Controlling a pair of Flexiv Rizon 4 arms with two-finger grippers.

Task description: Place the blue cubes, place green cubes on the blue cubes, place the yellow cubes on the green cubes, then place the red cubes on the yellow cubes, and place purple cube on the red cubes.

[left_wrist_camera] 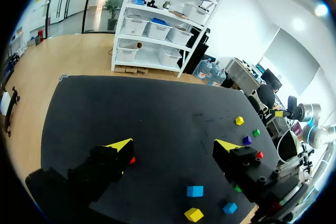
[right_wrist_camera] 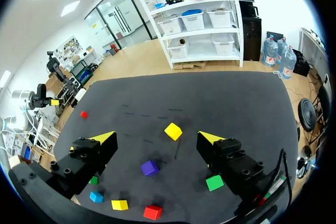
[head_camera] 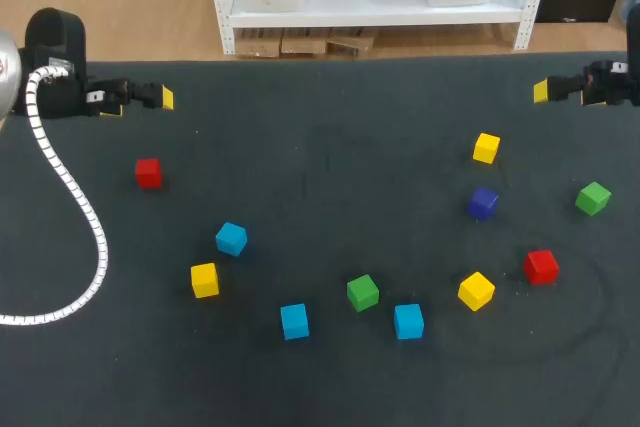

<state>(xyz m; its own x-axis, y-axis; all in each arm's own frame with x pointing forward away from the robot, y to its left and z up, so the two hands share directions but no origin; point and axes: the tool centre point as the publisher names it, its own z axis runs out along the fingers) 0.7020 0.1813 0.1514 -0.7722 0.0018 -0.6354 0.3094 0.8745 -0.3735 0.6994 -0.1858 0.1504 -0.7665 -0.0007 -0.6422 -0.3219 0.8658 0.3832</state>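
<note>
Cubes lie scattered singly on the dark table [head_camera: 330, 147]. Three are blue [head_camera: 231, 239] [head_camera: 294, 321] [head_camera: 408, 321], two green [head_camera: 363, 293] [head_camera: 593, 198], three yellow [head_camera: 204, 280] [head_camera: 476, 290] [head_camera: 486, 148], two red [head_camera: 148, 173] [head_camera: 541, 267] and one purple [head_camera: 483, 203]. My left gripper [head_camera: 160, 97] [left_wrist_camera: 176, 145] hovers open and empty at the far left, above and behind the left red cube [left_wrist_camera: 132, 160]. At the far right my right gripper [head_camera: 541, 91] [right_wrist_camera: 157, 137] also stands open and empty, with a yellow cube [right_wrist_camera: 173, 131] and the purple cube [right_wrist_camera: 149, 168] ahead of it.
A white ribbed cable [head_camera: 85, 217] curls from my left arm down over the table's left side. The table's far edge [head_camera: 380, 57] runs just behind both grippers. No two cubes touch.
</note>
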